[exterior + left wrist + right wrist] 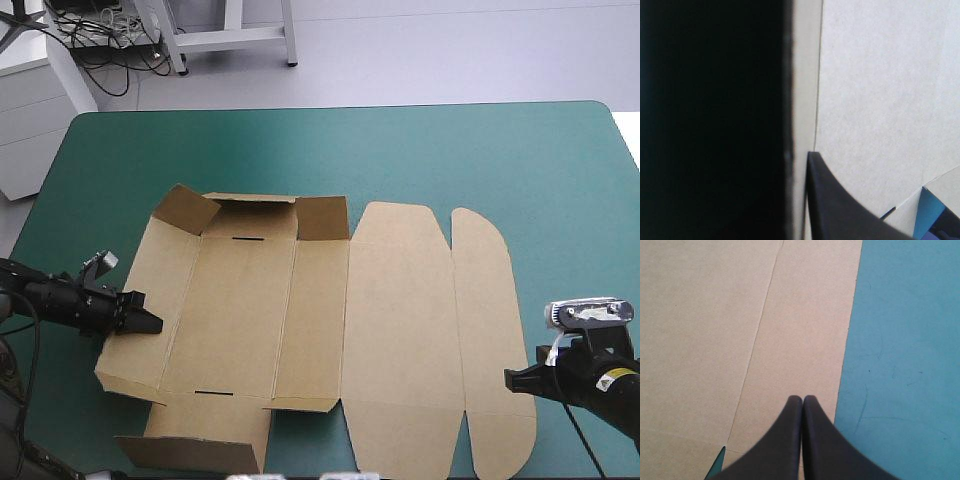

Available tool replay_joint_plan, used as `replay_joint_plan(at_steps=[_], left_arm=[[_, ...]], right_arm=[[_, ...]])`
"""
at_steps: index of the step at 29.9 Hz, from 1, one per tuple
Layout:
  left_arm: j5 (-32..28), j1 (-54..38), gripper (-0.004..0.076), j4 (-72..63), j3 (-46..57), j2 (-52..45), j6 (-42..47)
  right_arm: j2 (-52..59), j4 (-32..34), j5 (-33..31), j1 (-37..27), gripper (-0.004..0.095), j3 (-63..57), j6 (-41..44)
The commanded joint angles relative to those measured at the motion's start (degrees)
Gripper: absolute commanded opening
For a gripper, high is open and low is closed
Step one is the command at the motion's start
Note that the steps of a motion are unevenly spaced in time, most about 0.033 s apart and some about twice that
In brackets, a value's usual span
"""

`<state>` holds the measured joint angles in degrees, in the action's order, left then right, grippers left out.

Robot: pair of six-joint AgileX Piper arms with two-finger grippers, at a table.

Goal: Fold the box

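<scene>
Brown board, a cut sheet that made up the box (300, 320), lay spread over the middle of the teal-green tabletop (420, 150), most of it flat. Nearest the tabletop's near edge, a rectangular near flap (200, 445) of the box reached toward that edge on the left, and the two round-cornered lid panels ended close to it on the right. Just beyond, the left gripper (148, 324), with broad black fins, came in from the left and was clamped on the box's left side panel near its outer edge. In the left wrist view only one finger (840, 215) showed, lying against the pale inner face of the board, while a dark mass hid the other. Across the sheet, the right gripper (512, 380) sat at the outer edge of the outermost lid panel. Its fingers (785, 440) were clenched together into a single point with nothing between them, the tip over the board just beside the tabletop; whether it touched the board could not be told. Farther off, the box's far wall and its two corner flaps (185, 210) stood tilted up, and beyond them the tabletop ran on to its far edge.
</scene>
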<state>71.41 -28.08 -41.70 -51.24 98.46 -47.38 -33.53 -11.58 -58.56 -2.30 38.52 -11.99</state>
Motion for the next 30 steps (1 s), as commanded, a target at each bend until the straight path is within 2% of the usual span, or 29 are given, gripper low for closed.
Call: replay_joint_plan(at_steps=[1,5,13,18,23,30], left_arm=[[0.9,1.4,-0.001,4.4,1.3,0.3,0.1],[2.5,1.9,-0.001,0.9,-2.1,0.3,0.1],[0.0,14.2,-0.001,13.0,-19.6,0.2,3.5],[-7.1,23.9,-0.001,18.2,-29.7,0.2,4.5],[-17.3,37.0,-0.001,31.6,-38.5,0.2,7.4],[-29.2,52.1,-0.001,45.1,-44.1,0.2,7.6]], right_arm=[[-0.4,-0.6,2.3,-0.1,-0.002,1.4,-0.4],[-0.4,-0.8,2.3,-0.1,-0.002,1.4,0.2],[-0.4,-2.0,2.6,-0.1,-0.002,1.4,1.9],[-0.4,-3.4,2.4,-0.1,-0.002,1.4,1.9],[-0.4,-4.8,2.7,-0.1,-0.002,1.4,3.3],[-0.4,-5.7,2.7,-0.1,-0.002,1.4,3.3]])
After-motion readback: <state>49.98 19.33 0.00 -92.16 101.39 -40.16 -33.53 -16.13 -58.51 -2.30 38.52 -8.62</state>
